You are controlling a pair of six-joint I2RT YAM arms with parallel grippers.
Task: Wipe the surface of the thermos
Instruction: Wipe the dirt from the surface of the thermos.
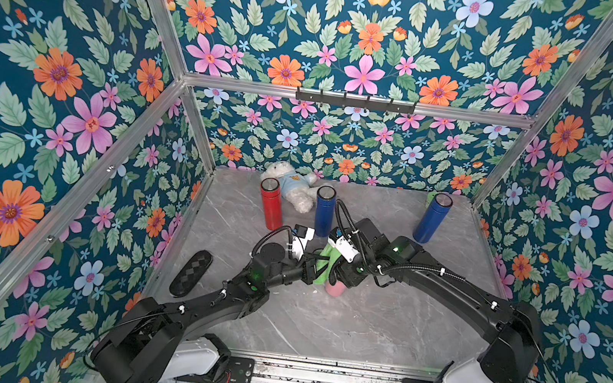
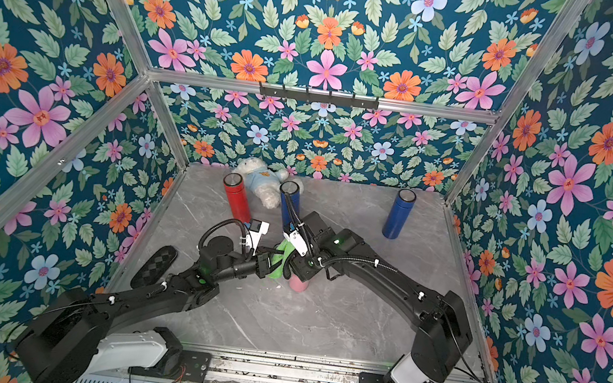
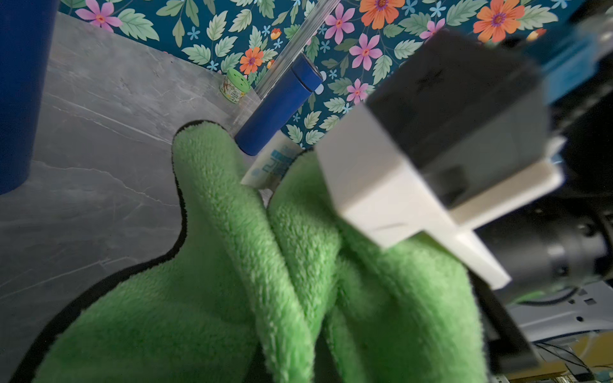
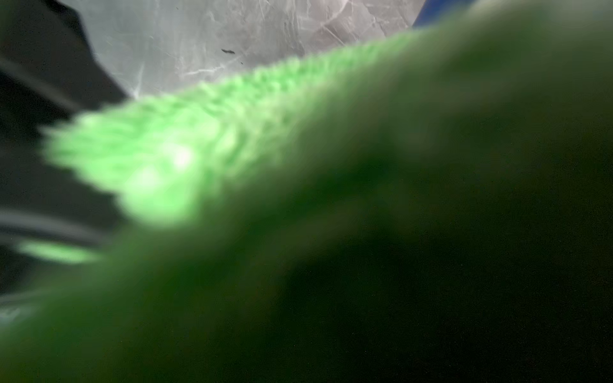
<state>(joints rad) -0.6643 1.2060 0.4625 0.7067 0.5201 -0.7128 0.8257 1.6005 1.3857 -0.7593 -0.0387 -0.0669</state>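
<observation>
A pink thermos (image 1: 335, 289) (image 2: 298, 285) stands near the middle of the table; only its lower end shows under the arms. A fluffy green cloth (image 1: 325, 258) (image 2: 280, 255) is draped against its upper part. My left gripper (image 1: 311, 270) (image 2: 266, 267) comes from the left and is shut on the cloth, whose folds (image 3: 232, 265) fill the left wrist view. My right gripper (image 1: 334, 276) (image 2: 292, 268) reaches down from the right and is closed round the thermos. The cloth (image 4: 199, 132) blocks the right wrist view, hiding those jaws.
At the back stand a red thermos (image 1: 271, 204), a blue thermos (image 1: 324, 211) and another blue one (image 1: 432, 219) by the right wall. A white plush bear (image 1: 290, 182) lies behind them. A black checkered insole (image 1: 191, 272) lies at the left. A green-lidded jar (image 3: 235, 85) sits in the far corner.
</observation>
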